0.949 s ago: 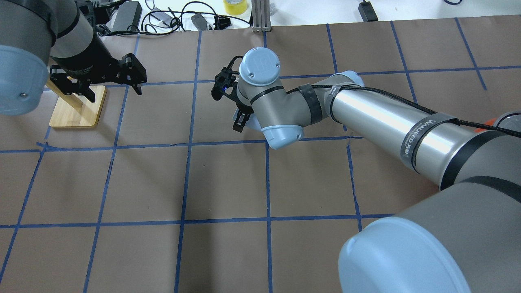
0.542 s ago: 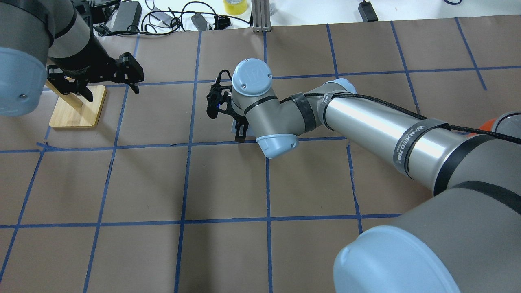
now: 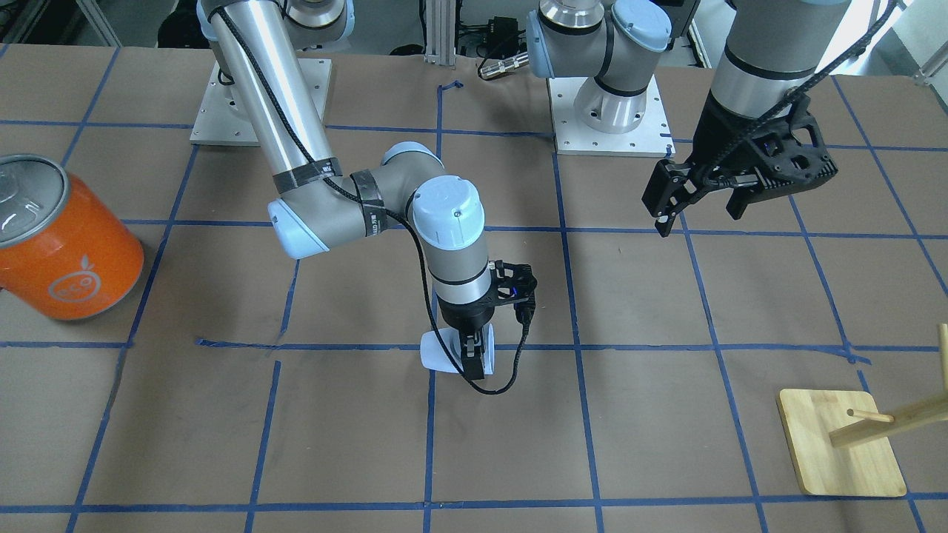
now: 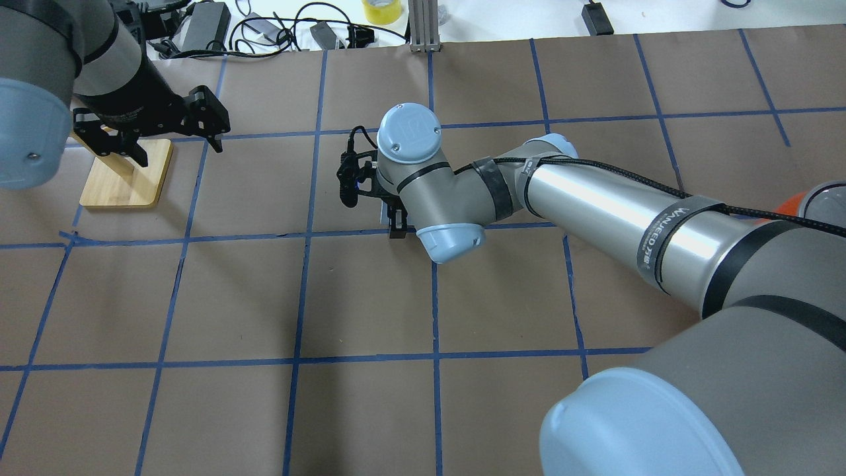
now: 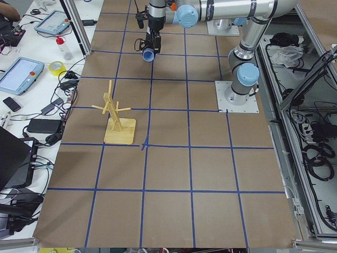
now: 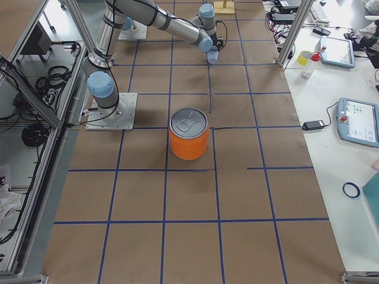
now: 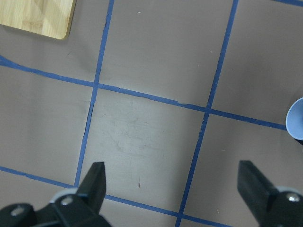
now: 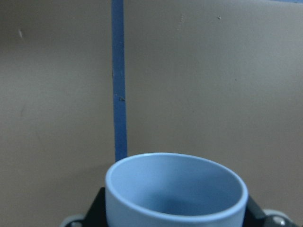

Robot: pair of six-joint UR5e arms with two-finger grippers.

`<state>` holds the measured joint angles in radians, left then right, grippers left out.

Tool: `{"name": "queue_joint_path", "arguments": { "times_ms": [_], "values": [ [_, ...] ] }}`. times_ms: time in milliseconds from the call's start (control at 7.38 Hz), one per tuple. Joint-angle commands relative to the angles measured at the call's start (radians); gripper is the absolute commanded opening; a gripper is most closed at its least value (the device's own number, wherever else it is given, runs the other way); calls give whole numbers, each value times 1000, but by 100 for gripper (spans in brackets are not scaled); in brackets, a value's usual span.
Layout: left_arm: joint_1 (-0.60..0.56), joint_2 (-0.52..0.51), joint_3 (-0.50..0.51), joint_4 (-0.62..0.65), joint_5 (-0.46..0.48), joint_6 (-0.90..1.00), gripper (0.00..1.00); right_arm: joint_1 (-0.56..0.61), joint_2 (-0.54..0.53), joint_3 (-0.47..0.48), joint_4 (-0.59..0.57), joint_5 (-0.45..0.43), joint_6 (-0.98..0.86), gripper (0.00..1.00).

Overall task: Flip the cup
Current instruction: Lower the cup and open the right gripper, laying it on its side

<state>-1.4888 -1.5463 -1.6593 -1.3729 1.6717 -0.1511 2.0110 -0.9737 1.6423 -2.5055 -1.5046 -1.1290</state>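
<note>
Cup: the cup [image 3: 435, 356] lies on its side between my right fingers [image 8: 96, 211], with its narrow base sticking out past them and its open mouth turned toward my left arm.
Cup's look: pale blue-white, plain, smooth and matte, tapered. My right wrist view shows the round rim [image 8: 175, 189] and a shadowed inside.
Hidden: in the overhead view my own right wrist covers nearly all of the cup. I cannot tell whether it touches the paper or hangs just over it. My left wrist view catches only a pale curved edge [image 7: 297, 121], cut off at the border.
Right gripper [image 3: 474, 360]: clamped on the cup, one finger on each side of its wall (only their dark tips show beside the rim).
Left gripper [image 7: 173, 185]: fingers spread wide, nothing between them, well apart from the cup and above bare paper.
Surface: table [image 3: 666, 414] covered in brown paper with a blue tape grid; one tape line runs just under my right fingertips.
Room: a wooden peg stand [image 5: 117, 113] stands near my left fingers, and an orange can [image 3: 67, 244] stands well beyond my right ones.
</note>
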Motion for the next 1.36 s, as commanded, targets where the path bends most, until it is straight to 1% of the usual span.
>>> {"name": "queue_joint_path", "arguments": {
  "times_ms": [0, 136, 271, 407, 678, 949, 1085, 1220],
  "values": [
    [19, 5, 1, 14, -3, 8, 100, 0, 6, -1, 2, 1, -2, 48],
    [22, 8, 1, 14, 5, 10, 100, 0, 10, -1, -4, 3, -3, 80],
    [33, 11, 0, 14, -4, 10, 100, 0, 16, -1, -10, 0, -2, 92],
    [25, 8, -3, 11, 5, 8, 100, 0, 16, -1, -10, 0, 1, 100],
    [57, 12, -2, 14, -3, 21, 100, 0, 13, -3, -7, -5, 1, 100],
    [59, 11, 4, 12, 8, 22, 100, -3, -8, -19, -6, -19, 0, 100],
    [58, 17, -3, 2, 10, 22, 100, -9, -40, -18, 10, -17, 6, 100],
    [55, 6, -10, 3, 8, 21, 100, -21, -75, -19, 49, -16, 14, 100]
  ]
}}
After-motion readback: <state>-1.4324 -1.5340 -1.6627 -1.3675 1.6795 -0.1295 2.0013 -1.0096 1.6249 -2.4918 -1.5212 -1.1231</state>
